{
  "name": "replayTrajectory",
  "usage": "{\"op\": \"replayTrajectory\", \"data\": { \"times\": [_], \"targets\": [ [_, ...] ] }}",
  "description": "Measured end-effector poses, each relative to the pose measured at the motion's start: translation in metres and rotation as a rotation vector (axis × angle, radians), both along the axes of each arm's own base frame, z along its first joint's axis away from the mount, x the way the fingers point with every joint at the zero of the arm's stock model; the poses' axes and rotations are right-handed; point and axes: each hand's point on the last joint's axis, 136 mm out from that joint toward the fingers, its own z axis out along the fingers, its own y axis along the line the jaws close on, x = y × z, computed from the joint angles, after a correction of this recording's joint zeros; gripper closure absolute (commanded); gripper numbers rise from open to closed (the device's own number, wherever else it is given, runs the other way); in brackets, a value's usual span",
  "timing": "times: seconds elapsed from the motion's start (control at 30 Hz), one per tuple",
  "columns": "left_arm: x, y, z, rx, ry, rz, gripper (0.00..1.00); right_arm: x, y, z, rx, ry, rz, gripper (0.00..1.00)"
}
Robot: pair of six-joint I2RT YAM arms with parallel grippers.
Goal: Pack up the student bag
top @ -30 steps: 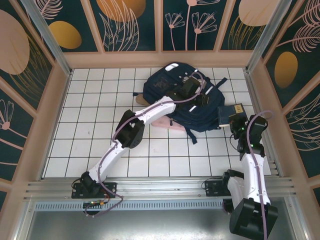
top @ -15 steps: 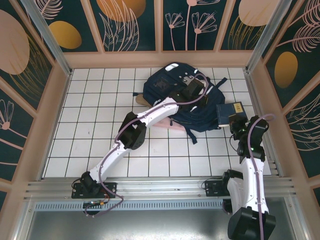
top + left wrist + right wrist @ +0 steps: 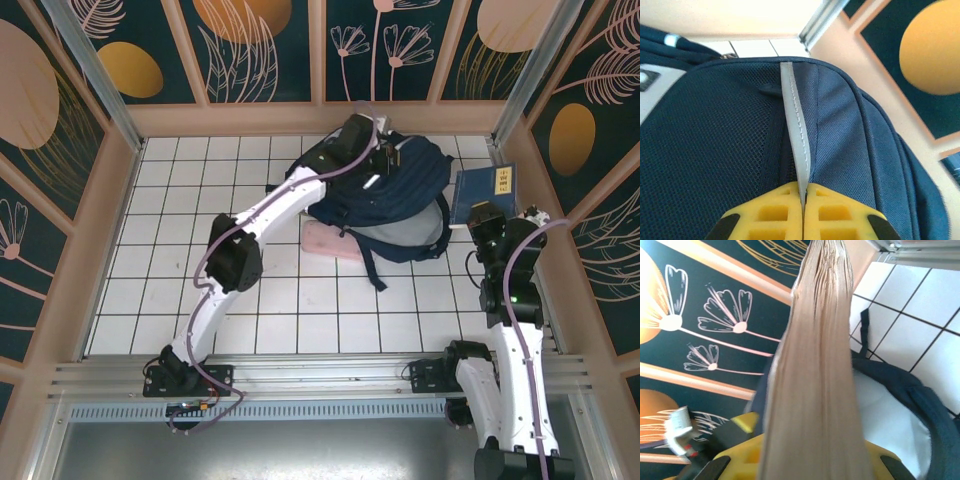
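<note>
The bag [image 3: 405,185] is pinched open by the left end effector [image 3: 803,190]; a book [image 3: 482,190] right of it is gripped by the right end effector [image 3: 487,216]; insertion is judged next.

the left arm [image 3: 272,205] and the right arm [image 3: 512,345] are smooth white links joined by bulky black joint housings, each on a black base bracket [image 3: 165,378]. a mauve cable [image 3: 197,275] trails along each. the left gripper [image 3: 803,199] has bright yellow fingers [image 3: 772,215] with square lattice cut-outs and black corners; the right gripper [image 3: 487,218] has matching yellow fingers [image 3: 747,422].
</note>
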Motion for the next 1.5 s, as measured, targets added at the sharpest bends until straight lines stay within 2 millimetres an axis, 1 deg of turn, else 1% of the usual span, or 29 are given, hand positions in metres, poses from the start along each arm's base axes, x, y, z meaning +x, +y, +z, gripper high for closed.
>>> {"op": "replayTrajectory", "data": {
  "times": [0.1, 0.17, 0.23, 0.37, 0.43, 0.5, 0.67, 0.8, 0.87, 1.03, 1.23, 1.33, 1.43, 1.5],
  "targets": [
    [0.002, 0.018, 0.025, -0.018, -0.022, 0.025, 1.0, -0.005, -0.006, -0.011, -0.006, 0.049, -0.036, 1.0],
    [0.002, 0.027, 0.036, -0.025, -0.031, 0.036, 1.0, -0.009, -0.009, -0.014, -0.014, 0.061, -0.053, 1.0],
    [0.003, 0.033, 0.042, -0.03, -0.037, 0.046, 1.0, -0.013, -0.01, -0.012, -0.025, 0.057, -0.061, 1.0],
    [0.006, 0.043, 0.039, -0.039, -0.012, 0.057, 1.0, -0.017, -0.011, -0.007, -0.031, 0.043, -0.066, 1.0],
    [0.008, 0.047, 0.037, -0.051, 0.006, 0.057, 1.0, -0.017, -0.01, -0.009, -0.03, 0.041, -0.061, 1.0],
    [0.01, 0.05, 0.036, -0.064, 0.022, 0.057, 1.0, -0.015, -0.003, -0.018, -0.028, 0.039, -0.018, 1.0],
    [0.014, 0.059, 0.041, -0.101, 0.052, 0.046, 1.0, -0.001, 0.03, -0.055, 0.006, 0.068, 0.191, 1.0],
    [0.012, 0.06, 0.045, -0.125, 0.072, 0.014, 1.0, 0.015, 0.062, -0.073, 0.065, 0.069, 0.385, 1.0],
    [0.01, 0.06, 0.045, -0.132, 0.081, -0.005, 1.0, 0.02, 0.075, -0.076, 0.09, 0.051, 0.472, 1.0],
    [0.006, 0.058, 0.048, -0.144, 0.093, -0.04, 1.0, 0.034, 0.106, -0.073, 0.139, -0.004, 0.666, 1.0],
    [0.002, 0.057, 0.049, -0.153, 0.103, -0.068, 1.0, 0.054, 0.148, -0.09, 0.196, 0.054, 0.839, 1.0],
    [0.0, 0.058, 0.054, -0.155, 0.105, -0.075, 1.0, 0.075, 0.171, -0.09, 0.206, 0.076, 0.899, 1.0],
    [0.0, 0.06, 0.063, -0.164, 0.1, -0.081, 1.0, 0.105, 0.196, -0.089, 0.212, 0.089, 0.941, 1.0],
    [0.001, 0.062, 0.068, -0.17, 0.096, -0.081, 1.0, 0.128, 0.212, -0.092, 0.216, 0.096, 0.949, 1.0]
  ]
}}
